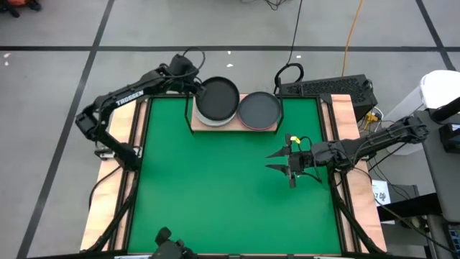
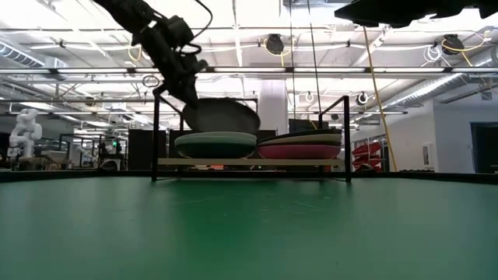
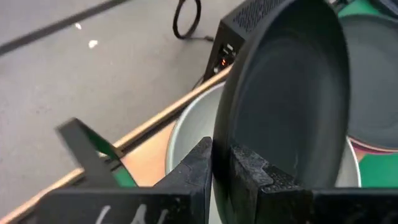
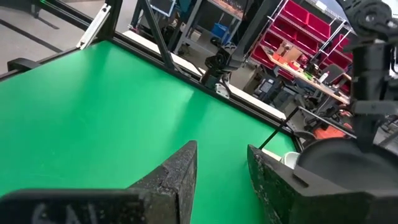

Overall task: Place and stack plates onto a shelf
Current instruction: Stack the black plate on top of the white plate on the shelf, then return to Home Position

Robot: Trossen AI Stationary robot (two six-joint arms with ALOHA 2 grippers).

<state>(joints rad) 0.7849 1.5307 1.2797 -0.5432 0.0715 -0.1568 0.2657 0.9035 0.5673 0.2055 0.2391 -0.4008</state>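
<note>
Over wooden shelf (image 1: pixel 231 126), gripper-pinched round dark plate (image 1: pixel 218 98)

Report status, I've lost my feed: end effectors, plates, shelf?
Left end effector shut on dark plate, tilted over left stack on shelf. Right end effector open, empty above mat. Nothing blocking.

Between my left fingers (image 3: pixel 249 171), which are matt black, sits a dark grey plate (image 3: pixel 292 93). Just beyond it lies a white plate (image 3: pixel 193 127), and to one side a second dark grey plate (image 1: pixel 259 109) on a pink one (image 2: pixel 299 151). The shelf (image 2: pixel 249 162) is pale wood, the mat (image 1: pixel 230 187) past my right fingers (image 4: pixel 180 171) plain green.
</note>
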